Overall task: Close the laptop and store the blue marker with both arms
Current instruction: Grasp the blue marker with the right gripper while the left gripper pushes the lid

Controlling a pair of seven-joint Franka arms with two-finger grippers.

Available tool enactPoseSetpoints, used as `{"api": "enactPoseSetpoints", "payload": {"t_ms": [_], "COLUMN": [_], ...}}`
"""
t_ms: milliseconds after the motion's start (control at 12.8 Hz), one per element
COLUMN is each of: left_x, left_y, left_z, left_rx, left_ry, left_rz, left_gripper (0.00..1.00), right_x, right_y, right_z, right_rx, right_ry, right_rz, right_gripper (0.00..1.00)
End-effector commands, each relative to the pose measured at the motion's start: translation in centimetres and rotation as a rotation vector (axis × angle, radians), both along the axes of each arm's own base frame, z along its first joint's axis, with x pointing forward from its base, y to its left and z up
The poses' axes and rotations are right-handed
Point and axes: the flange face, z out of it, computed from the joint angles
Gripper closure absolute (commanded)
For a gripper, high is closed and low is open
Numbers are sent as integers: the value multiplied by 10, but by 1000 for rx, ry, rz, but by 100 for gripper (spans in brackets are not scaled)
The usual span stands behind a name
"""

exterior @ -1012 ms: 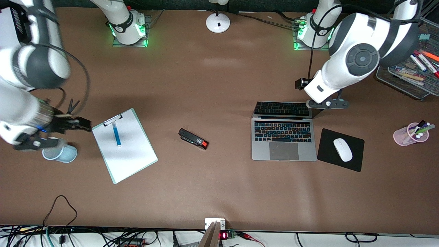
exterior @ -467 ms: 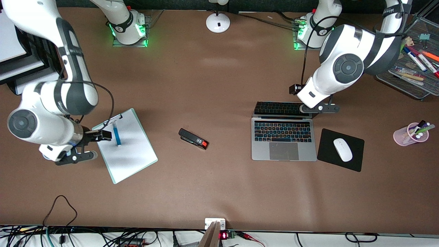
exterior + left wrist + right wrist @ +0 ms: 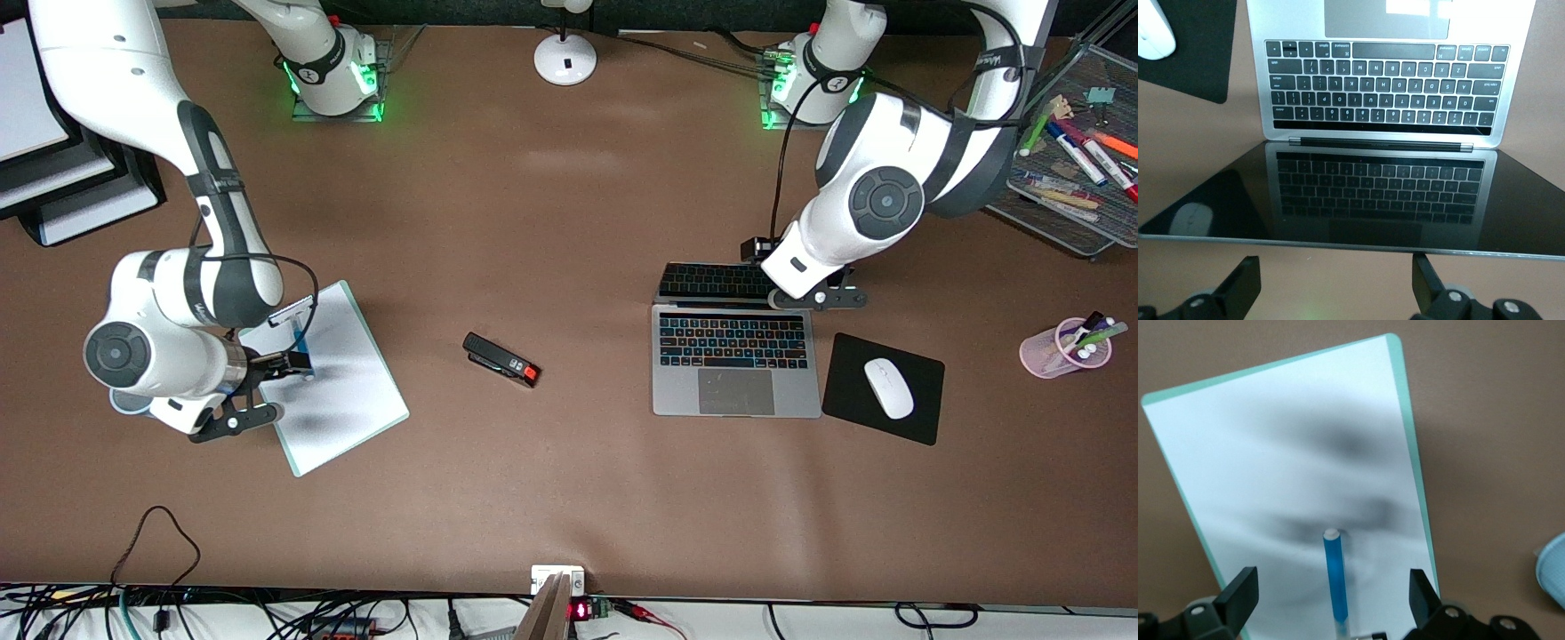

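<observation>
Nothing done yet: laptop (image 3: 736,342) open mid-bench toward the left arm's end, left gripper (image 3: 1331,293) spread over its screen; blue marker (image 3: 1335,581) lying on the clipboard (image 3: 331,382), right gripper (image 3: 1331,610) spread over it; pink cup (image 3: 1062,348) holds pens, mesh tray (image 3: 1058,218) holds markers.

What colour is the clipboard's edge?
Pale green; the clipboard shows it best in the right wrist view.

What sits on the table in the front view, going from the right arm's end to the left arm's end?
Clipboard with the blue marker on it → stapler → laptop → mouse pad with the mouse → pink pen cup.
</observation>
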Motion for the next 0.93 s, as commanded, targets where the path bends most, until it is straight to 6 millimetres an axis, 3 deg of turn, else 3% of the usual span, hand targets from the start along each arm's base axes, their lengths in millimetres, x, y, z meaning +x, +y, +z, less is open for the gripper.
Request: {"api": "enactPoseSetpoints", "payload": {"t_ms": [0,78,233,311,389,467,856], "left_x": [5,6,8,10,11,14,33], "left_y": [-3,-3,-4,-3,-5,-6,-10], "left_z": [-11,-12,-10,-8,-8,-11,-30], "left_rx": [18,17,15,13,10,3,-25], "left_ry": [-18,-18,-23,-27,-36,-50,-98], "left_rz": [-2,-2,-2,-1,-1,-1,8], "left_gripper": [0,0,0,0,0,0,0], "right_x": [3,3,1,-1,-5,-7,-22], "right_y": [-3,-3,-1,-1,2,2,-2], "right_z": [-24,-32,-39,-43,-48,-51,-67], "right_rx": [-4,-4,-7,-8,-8,-8,-20], "right_ry": [-12,-13,-4,5,16,25,70], "right_rz": [54,56,60,65,71,74,86], "right_gripper": [0,0,10,17,32,38,35]}}
